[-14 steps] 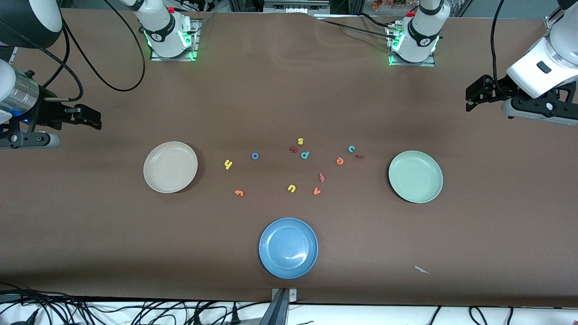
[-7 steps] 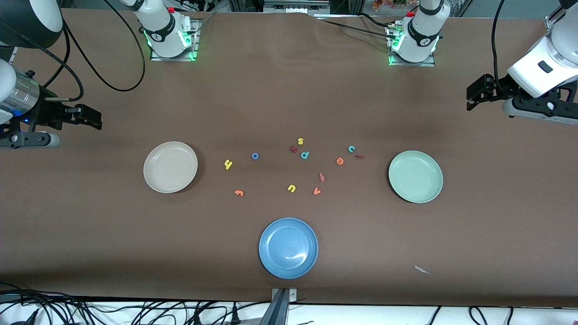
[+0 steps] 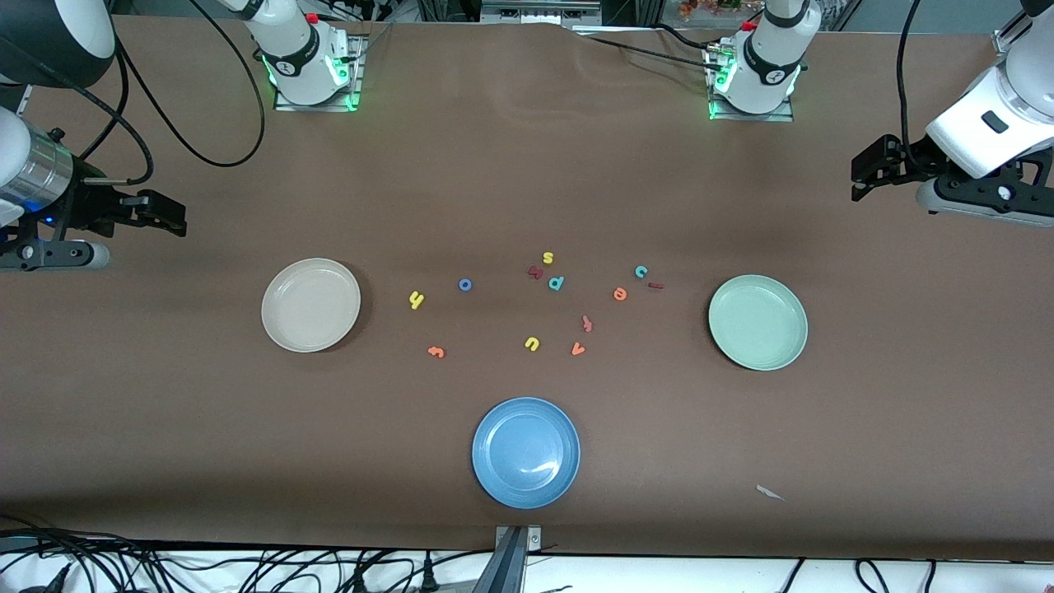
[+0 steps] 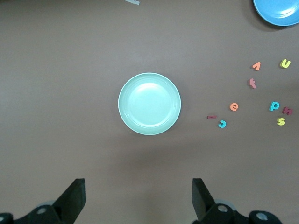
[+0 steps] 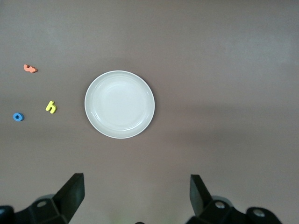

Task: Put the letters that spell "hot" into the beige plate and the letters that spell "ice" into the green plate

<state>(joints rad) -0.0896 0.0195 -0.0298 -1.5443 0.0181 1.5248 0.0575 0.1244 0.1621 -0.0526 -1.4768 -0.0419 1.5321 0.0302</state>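
We start from the letters, all loose on the table between the two plates. The yellow "h" (image 3: 416, 300), blue "o" (image 3: 465, 285) and orange "t" (image 3: 436, 352) lie nearest the beige plate (image 3: 280, 328), sitting at about its three o'clock in the front view. The teal "c" (image 3: 641, 271), orange "e" (image 3: 620, 293) and dark red "i" (image 3: 655, 286) cluster at roughly ten o'clock from the green plate (image 3: 774, 358). We judge that this split suits one arm per word. Both plates hold nothing yet, so no letter has been sorted.

Among them lie distractors: a yellow "s" (image 3: 548, 258), a teal "p" (image 3: 557, 283), a yellow "u" (image 3: 532, 343) and an orange "v" (image 3: 578, 349). The blue plate (image 3: 494, 478) sits at six o'clock from the cluster, nearest the camera.

The right gripper (image 3: 156, 216) hangs over bare table toward its own end, jaws spread wide and gripping nothing. The left gripper (image 3: 873, 169) does likewise at its end, released; each wrist view looks down on its own plate.

Against the earlier frames, the letters and plates have not moved, and the left arm has stayed still.
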